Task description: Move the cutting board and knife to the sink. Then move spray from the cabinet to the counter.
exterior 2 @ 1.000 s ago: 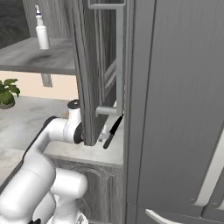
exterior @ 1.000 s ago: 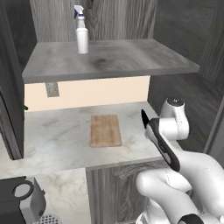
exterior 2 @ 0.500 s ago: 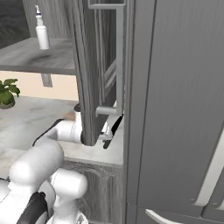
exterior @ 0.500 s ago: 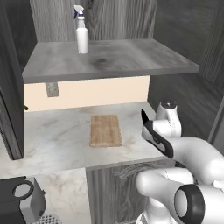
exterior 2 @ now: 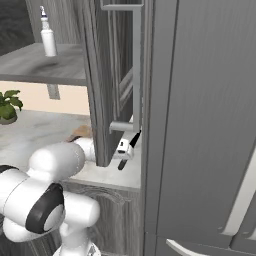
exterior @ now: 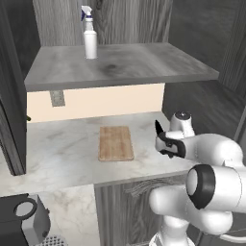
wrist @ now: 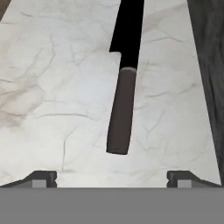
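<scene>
- The knife ran off the hand view's top edge, its blade tip cut away.
- In the left base view the arm hid all but its tip.
- The same view showed all of the cutting board.

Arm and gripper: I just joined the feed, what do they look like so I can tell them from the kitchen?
The arm has glossy white rounded shells with dark grey to black joint rings. The gripper ends in two small dark, blocky fingertips. No cables or markings are visible.
</scene>
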Tool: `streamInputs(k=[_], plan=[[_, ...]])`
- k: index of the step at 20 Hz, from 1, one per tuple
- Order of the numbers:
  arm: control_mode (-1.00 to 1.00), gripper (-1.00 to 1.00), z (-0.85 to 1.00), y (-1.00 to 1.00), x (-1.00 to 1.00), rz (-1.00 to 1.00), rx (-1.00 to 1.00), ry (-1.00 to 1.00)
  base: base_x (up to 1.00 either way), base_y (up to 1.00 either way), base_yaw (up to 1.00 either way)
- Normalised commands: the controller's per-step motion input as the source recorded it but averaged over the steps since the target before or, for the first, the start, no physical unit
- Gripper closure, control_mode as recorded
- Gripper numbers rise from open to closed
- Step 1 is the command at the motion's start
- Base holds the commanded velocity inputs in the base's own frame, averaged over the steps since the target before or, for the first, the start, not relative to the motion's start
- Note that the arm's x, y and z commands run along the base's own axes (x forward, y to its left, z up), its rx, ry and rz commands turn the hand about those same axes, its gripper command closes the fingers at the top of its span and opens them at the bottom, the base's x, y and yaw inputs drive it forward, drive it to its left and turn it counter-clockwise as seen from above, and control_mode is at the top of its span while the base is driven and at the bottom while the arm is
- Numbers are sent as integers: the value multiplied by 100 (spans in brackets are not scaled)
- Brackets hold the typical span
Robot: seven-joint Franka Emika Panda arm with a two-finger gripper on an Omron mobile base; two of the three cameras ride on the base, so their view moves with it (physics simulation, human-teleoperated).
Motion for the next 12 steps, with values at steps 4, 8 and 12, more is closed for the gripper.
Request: streamInputs(k=[4,8,12], plan=[[-100,-100,-34,-10,43,-1,0,0,0,0,0],[-100,-100,-33,-1,46,0,0,0,0,0,0],[-100,-100,-31,-1,39,0,0,0,0,0,0]])
